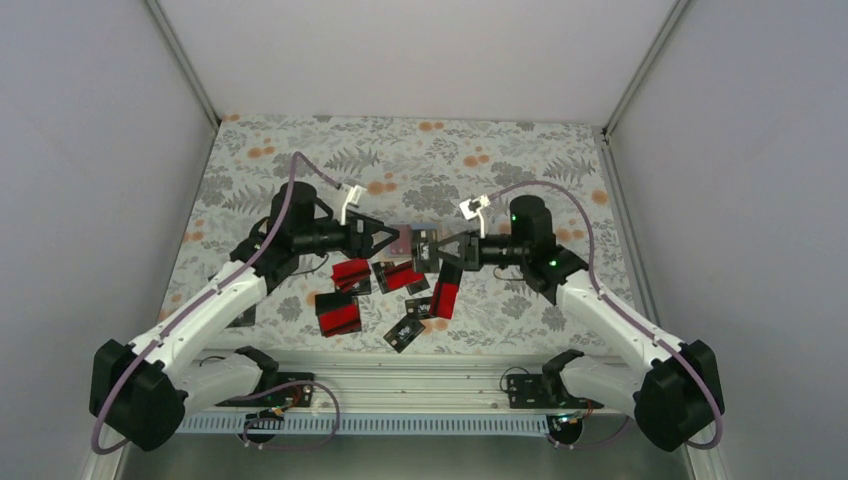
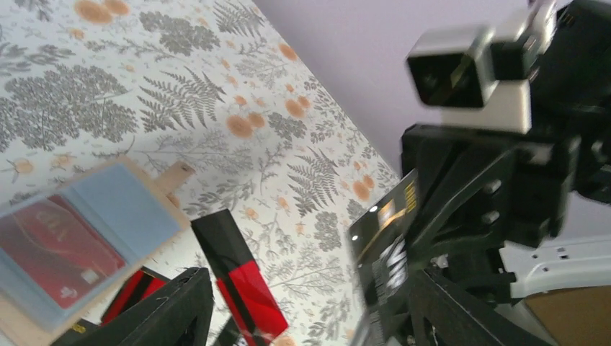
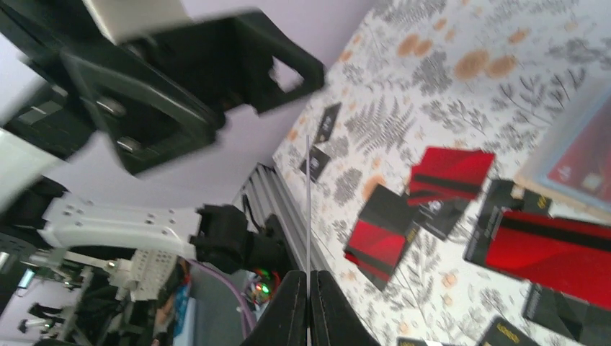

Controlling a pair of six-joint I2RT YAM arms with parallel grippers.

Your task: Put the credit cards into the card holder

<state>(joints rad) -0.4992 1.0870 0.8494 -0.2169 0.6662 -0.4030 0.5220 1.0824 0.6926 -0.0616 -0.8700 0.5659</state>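
The card holder [image 1: 403, 238] lies open on the table between my two grippers. In the left wrist view it [image 2: 108, 209] shows a pale blue inside with a red card [image 2: 50, 249] in it. My left gripper [image 1: 383, 238] is open and empty, its tips just left of the holder; the holder lies outside its left finger [image 2: 176, 306]. My right gripper [image 1: 447, 249] is shut on a black credit card [image 1: 427, 247], held nearly flat above the right part of the holder. That card [image 3: 308, 194] shows as a thin line between my shut fingers [image 3: 292, 310]. It is also in the left wrist view [image 2: 385, 241].
Several red-and-black cards lie loose in front of the holder [image 1: 350, 272], [image 1: 338, 313], [image 1: 445, 290], with a black one [image 1: 405, 333] nearer the front edge. Two small black cards [image 3: 323, 140] lie by the aluminium rail [image 1: 420, 385]. Walls enclose the flowered table.
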